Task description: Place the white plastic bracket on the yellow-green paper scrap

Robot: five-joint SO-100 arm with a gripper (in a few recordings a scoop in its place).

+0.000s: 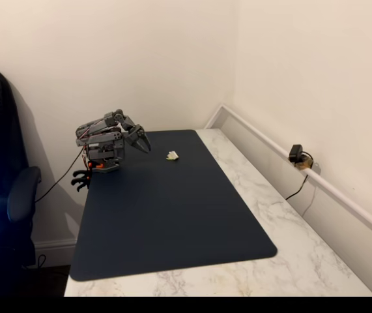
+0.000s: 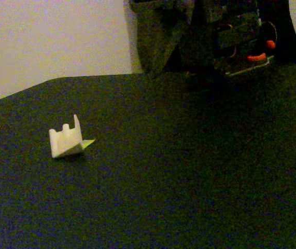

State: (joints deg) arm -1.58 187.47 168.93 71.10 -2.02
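The white plastic bracket point(image 1: 172, 155) rests on the dark mat near its far edge, and in a fixed view its notched off-white body point(image 2: 65, 141) stands tilted. The yellow-green paper scrap point(image 2: 88, 142) peeks out from under the bracket's right side, touching it. In a fixed view the scrap is a faint yellow-green tinge at the bracket's edge point(image 1: 169, 157). My gripper point(image 1: 145, 145) hangs above the mat's far left corner, well left of the bracket. Its fingers are together, pointing down, with nothing in them.
The dark blue mat point(image 1: 172, 215) covers most of a marble table point(image 1: 270, 195). My folded arm's base point(image 2: 241, 46) stands at the mat's far corner. A small camera point(image 1: 296, 155) sits on the wall ledge, and a black chair point(image 1: 6, 195) stands left.
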